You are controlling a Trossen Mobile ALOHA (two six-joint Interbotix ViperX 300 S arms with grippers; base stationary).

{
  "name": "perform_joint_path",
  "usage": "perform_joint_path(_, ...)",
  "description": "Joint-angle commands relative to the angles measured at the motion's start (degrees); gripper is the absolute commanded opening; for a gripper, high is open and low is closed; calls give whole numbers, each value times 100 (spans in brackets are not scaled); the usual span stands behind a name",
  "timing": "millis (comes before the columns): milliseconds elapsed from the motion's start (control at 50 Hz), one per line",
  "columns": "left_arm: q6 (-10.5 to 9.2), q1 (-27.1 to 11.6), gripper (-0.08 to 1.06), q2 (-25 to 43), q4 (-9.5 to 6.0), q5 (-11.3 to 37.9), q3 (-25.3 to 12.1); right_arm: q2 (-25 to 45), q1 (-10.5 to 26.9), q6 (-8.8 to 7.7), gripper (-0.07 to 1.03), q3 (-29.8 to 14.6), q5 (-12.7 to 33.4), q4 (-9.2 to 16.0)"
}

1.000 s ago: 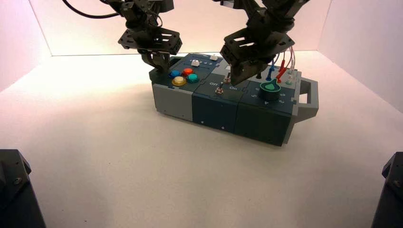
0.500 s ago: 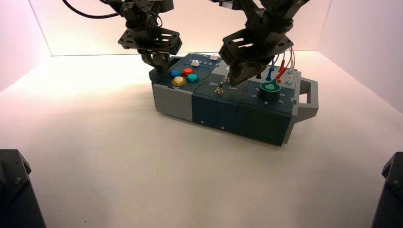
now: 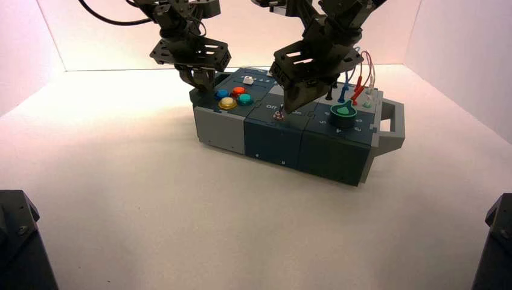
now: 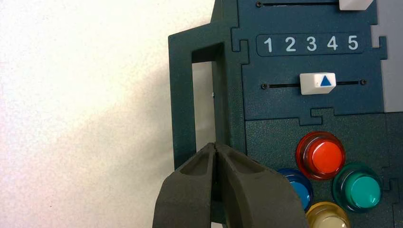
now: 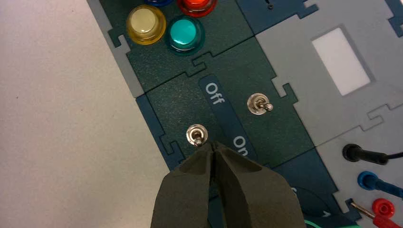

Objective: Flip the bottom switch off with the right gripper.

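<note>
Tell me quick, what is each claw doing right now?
Left black metal gripper: shut, empty, by the box's handle.
Right black metal gripper: shut, empty, tips at the tiny silver toggle switch.

"On" label (image 5: 240,144) part-hidden by right end effector (image 5: 212,145) | blue button (image 5: 158,1) seemingly cropped

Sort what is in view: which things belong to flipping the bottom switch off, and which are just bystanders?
In the job:
- bottom switch, the silver toggle nearer the box's front edge
- right gripper, closed, tips right beside that toggle

Bystanders:
- twin toggle
- coloured push buttons
- slider under the 1-5 scale
- green knob
- plugged wires
- left gripper, closed, by the box's handle
</note>
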Motion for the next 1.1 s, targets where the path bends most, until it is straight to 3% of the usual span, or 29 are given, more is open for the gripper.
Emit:
perform_joint_path(20,-26,-35,-3,-79,-18,-18,-114,-26,88,18,-2,-193,-18,44)
perform_joint_path(440,-44,-35,-3,-79,-9,-9,-114,123,132,18,-2,-439,26,70)
perform_joint_path(1100,-44,-35,-3,-62,-9,26,-123,-132,105,53,-2,-35,132,70)
